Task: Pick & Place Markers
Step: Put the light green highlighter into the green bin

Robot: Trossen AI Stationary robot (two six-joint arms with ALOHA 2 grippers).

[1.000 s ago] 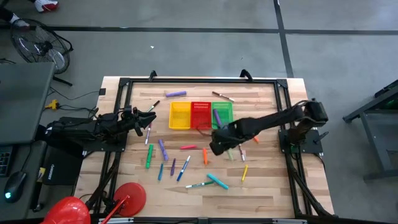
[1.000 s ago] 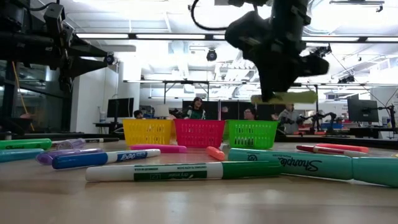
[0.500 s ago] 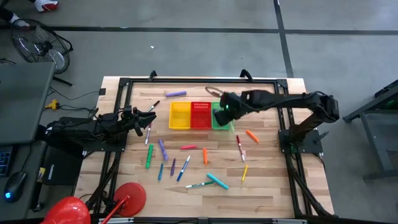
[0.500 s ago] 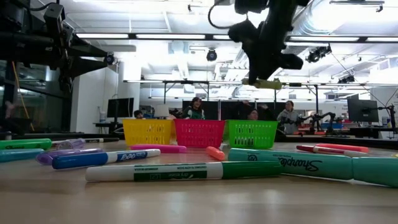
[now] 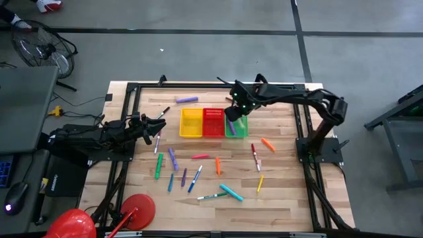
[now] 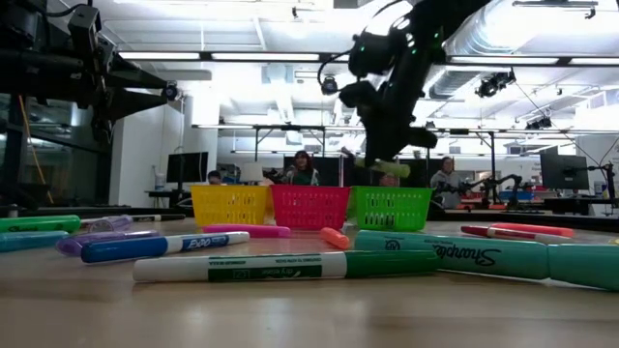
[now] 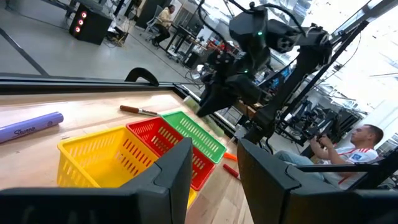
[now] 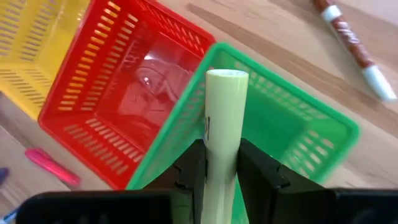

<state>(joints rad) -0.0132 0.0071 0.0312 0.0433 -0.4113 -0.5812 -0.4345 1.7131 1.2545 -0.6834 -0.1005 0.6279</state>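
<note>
My right gripper is shut on a pale green marker and hovers over the green mesh basket, the right-hand one in a row with the red basket and the yellow basket. In the low view the marker hangs above the green basket. Several other markers lie flat on the wood, among them a purple one, an orange one and a teal one. My left gripper waits open at the table's left side, level and pointing at the baskets. My right gripper pinches the pale green marker's barrel between its two fingers, one on each long side. The fingers slant down from above. The marker's blunt free end juts out past them. The marker is lifted clear, over the green basket.
A brown-and-white marker lies on the wood just beyond the green basket. A dark metal frame runs around the tabletop. Bare wood lies between the baskets and the scattered markers nearer the front edge.
My right gripper has swung from over the scattered markers in the table's middle toward the far edge, carrying the pale green marker clear of the table. It now stands over the green basket. The wrist has turned on the way.
</note>
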